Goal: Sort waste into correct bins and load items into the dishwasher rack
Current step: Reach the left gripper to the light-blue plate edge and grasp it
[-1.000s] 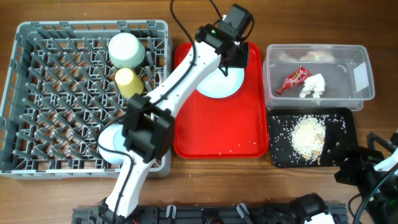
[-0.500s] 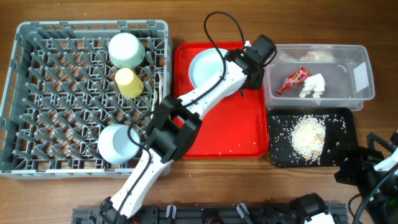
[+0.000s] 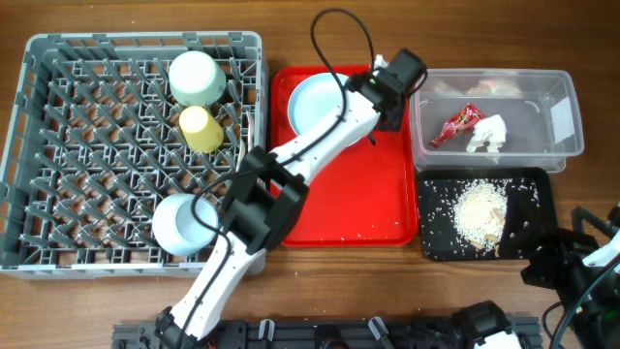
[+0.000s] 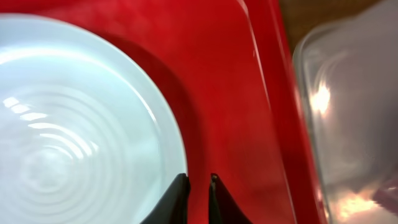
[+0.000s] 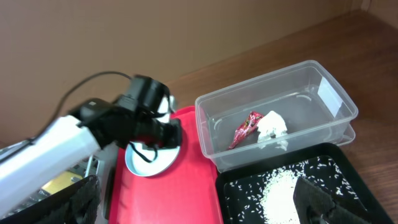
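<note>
The light blue plate (image 3: 312,102) lies on the red serving tray (image 3: 339,208), at its far left; it also shows in the left wrist view (image 4: 74,124). My left gripper (image 3: 386,105) is shut and empty, with its tips (image 4: 196,186) low over the tray, just off the plate's right rim. The grey rack (image 3: 87,184) holds an upturned pale bowl (image 3: 198,76), the yellow cup (image 3: 201,128) and a pale blue round dish (image 3: 182,225). My right gripper (image 5: 199,208) is open and empty above the black tray (image 3: 433,199). The spoon and fork are out of view.
The clear tub (image 3: 562,145) holds the red wrapper (image 3: 457,124) and the white tissue (image 3: 489,134). A heap of rice (image 3: 480,213) lies in the black tray. The left arm's cable loops above the red tray. A few rice grains lie at the tray's front.
The left arm came down toward the tray, by the plate's right rim. The plate slid toward the tray's far left. Little has moved in the last half second.
</note>
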You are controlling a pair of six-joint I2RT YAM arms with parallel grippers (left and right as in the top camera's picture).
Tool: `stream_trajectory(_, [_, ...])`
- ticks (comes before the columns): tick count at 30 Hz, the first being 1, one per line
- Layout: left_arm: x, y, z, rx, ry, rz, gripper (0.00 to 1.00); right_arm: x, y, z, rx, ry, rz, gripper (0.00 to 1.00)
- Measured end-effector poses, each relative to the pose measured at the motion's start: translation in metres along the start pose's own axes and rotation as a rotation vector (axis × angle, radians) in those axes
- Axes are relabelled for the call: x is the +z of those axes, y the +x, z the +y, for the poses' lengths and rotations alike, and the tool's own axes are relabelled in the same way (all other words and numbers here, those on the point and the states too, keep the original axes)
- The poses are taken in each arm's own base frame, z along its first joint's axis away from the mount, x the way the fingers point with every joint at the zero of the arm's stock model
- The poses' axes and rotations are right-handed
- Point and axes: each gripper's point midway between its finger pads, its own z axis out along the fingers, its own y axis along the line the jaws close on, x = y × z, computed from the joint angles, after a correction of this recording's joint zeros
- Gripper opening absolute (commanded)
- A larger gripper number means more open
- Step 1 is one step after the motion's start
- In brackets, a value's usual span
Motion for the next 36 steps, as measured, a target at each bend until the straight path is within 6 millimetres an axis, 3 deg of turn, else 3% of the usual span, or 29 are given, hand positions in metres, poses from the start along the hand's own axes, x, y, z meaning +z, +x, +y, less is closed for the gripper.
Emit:
stream_trajectory(4, [-0.014, -0.014, 0.01, -0.024, 0.001, -0.031, 0.16, 0.0, 0.0, 0.0, 0.0, 0.0, 0.0, 1.0])
stream_trajectory(8, [-0.002, -0.007, 0.014, -0.022, -0.016, -0.008, 0.17, 0.0, 0.0, 0.0, 0.0, 0.0, 0.0, 1.0])
stream_trajectory(14, [0.03, 0.019, 0.014, -0.003, -0.04, 0.065, 0.17, 0.0, 0.0, 0.0, 0.0, 0.0, 0.0, 1.0])
stream_trajectory(23, [0.035, 0.025, 0.013, 0.004, -0.046, 0.081, 0.1, 0.0, 0.0, 0.0, 0.0, 0.0, 0.0, 1.0])
stream_trajectory(26, [0.032, 0.029, 0.02, 0.007, -0.073, 0.1, 0.11, 0.0, 0.0, 0.0, 0.0, 0.0, 0.0, 1.0])
stream_trajectory(29, [0.027, 0.033, 0.033, -0.003, -0.096, 0.133, 0.17, 0.0, 0.0, 0.0, 0.0, 0.0, 0.0, 1.0])
stream_trajectory(33, [0.015, 0.021, 0.05, -0.034, -0.109, 0.117, 0.18, 0.0, 0.0, 0.0, 0.0, 0.0, 0.0, 1.0])
stream_trajectory(36, [-0.005, 0.004, 0.056, -0.056, -0.099, 0.073, 0.2, 0.0, 0.0, 0.0, 0.0, 0.0, 0.0, 1.0])
